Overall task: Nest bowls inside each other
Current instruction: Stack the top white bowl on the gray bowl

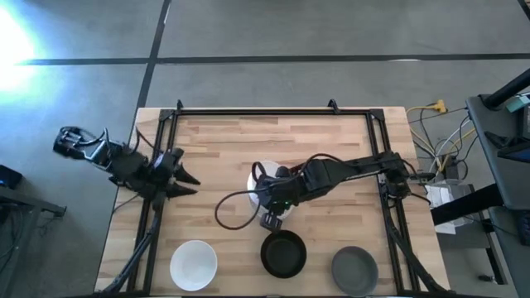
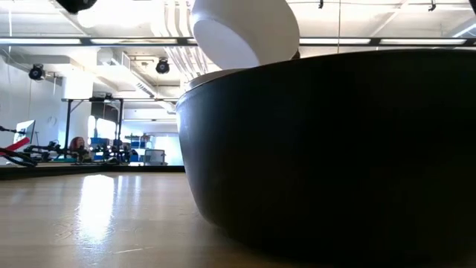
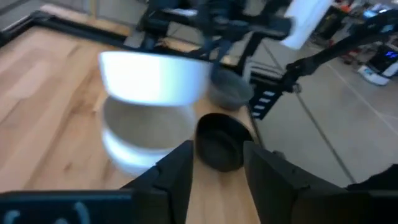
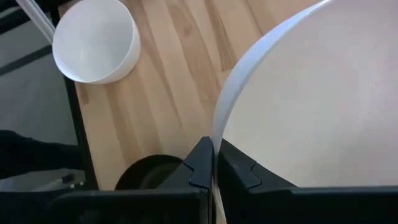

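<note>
high: right gripper [image 1: 267,199] at frame centre clamps white bowl [image 1: 258,177]; left gripper [image 1: 184,178] spread at left; second white bowl [image 1: 194,265], black bowl [image 1: 283,253], dark grey bowl [image 1: 354,269] along bottom edge | low: black bowl [image 2: 335,149] fills right, held bowl [image 2: 242,33] above | right wrist: fingers [image 4: 200,163] pinch the rim
</note>
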`<control>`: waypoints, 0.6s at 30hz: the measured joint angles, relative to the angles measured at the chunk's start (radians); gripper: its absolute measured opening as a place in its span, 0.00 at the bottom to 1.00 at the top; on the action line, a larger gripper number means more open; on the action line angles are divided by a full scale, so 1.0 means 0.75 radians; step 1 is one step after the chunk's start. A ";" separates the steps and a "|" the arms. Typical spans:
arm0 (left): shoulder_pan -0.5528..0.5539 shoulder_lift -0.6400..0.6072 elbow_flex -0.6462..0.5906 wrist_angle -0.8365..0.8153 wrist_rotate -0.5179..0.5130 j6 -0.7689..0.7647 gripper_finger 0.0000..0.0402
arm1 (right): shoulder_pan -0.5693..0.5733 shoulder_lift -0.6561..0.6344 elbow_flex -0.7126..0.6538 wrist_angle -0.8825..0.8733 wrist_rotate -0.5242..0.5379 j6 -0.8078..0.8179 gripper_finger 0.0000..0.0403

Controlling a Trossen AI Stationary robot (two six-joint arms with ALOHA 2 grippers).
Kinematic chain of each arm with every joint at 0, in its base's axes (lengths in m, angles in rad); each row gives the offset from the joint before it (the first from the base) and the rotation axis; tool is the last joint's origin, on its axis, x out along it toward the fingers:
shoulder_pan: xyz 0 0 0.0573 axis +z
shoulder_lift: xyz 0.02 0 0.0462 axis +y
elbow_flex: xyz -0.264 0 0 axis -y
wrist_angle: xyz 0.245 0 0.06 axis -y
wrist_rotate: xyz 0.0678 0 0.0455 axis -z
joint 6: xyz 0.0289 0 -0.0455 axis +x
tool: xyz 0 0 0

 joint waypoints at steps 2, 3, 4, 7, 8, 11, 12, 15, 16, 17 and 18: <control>-0.158 0.031 0.002 0.038 -0.126 -0.030 0.27 | 0.000 0.001 0.004 -0.017 -0.001 -0.009 0.02; -0.241 0.042 0.001 0.025 -0.201 -0.050 0.25 | 0.000 0.000 0.003 -0.019 0.000 -0.011 0.02; -0.319 0.050 -0.005 0.010 -0.283 -0.069 0.23 | 0.000 -0.004 -0.002 -0.018 -0.001 -0.013 0.02; -0.526 0.048 -0.028 -0.049 -0.550 -0.158 0.18 | -0.002 -0.008 -0.007 -0.021 -0.001 -0.023 0.02; -0.579 0.047 -0.035 -0.077 -0.628 -0.191 0.16 | -0.003 -0.008 -0.007 -0.024 -0.001 -0.033 0.02; -0.678 0.038 -0.044 -0.125 -0.782 -0.279 0.13 | -0.013 -0.007 -0.008 -0.060 -0.023 -0.072 0.02; -0.692 0.030 -0.044 -0.133 -0.803 -0.293 0.13 | -0.015 -0.005 -0.008 -0.067 -0.047 -0.090 0.02; -0.697 -0.003 -0.048 -0.138 -0.809 -0.293 0.12 | -0.023 0.007 -0.012 -0.082 -0.066 -0.120 0.02; -0.697 -0.007 -0.050 -0.138 -0.810 -0.293 0.12 | -0.024 0.010 -0.014 -0.082 -0.067 -0.131 0.02; -0.697 -0.009 -0.052 -0.138 -0.810 -0.292 0.12 | -0.025 0.011 -0.014 -0.082 -0.067 -0.142 0.02; -0.697 -0.012 -0.054 -0.138 -0.810 -0.290 0.12 | -0.026 0.012 -0.014 -0.082 -0.067 -0.152 0.02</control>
